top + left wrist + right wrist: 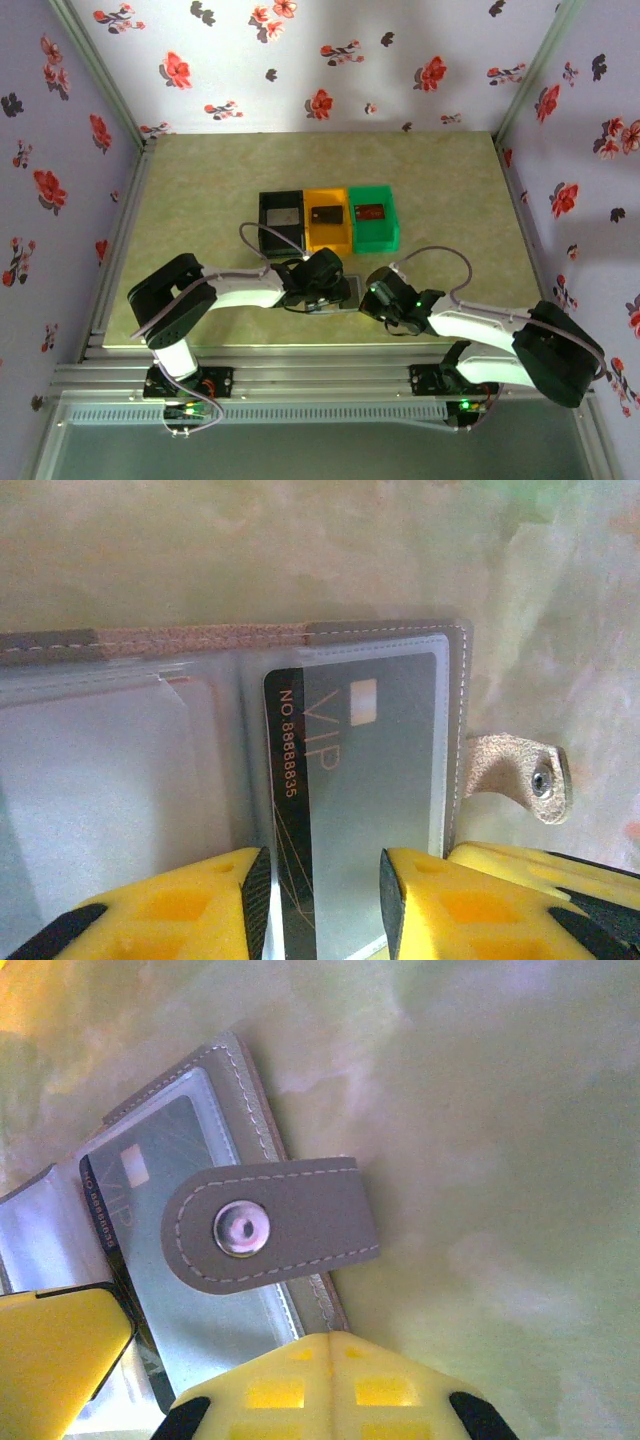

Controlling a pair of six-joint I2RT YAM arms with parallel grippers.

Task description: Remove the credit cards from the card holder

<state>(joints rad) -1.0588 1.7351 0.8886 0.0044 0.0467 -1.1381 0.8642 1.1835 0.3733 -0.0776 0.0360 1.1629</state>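
Note:
The grey card holder [120, 780] lies open on the table, its snap strap [290, 1225] folded over one panel. A grey VIP credit card [370, 780] with a dark stripe sits in its clear sleeve. My left gripper [322, 905] is open, its yellow fingers [215, 905] standing over the card's near end, one on each side. My right gripper [331, 1355] is shut, its tips resting on the holder's stitched edge [318, 1300]. In the top view both grippers [325, 280] [385, 300] meet over the holder [348, 291].
Three bins stand in a row behind the holder: black [264, 232] with a grey card [283, 215], orange [328, 240] with a dark card [326, 214], green [374, 235] with a reddish-brown card [368, 212]. Flowered walls enclose the table.

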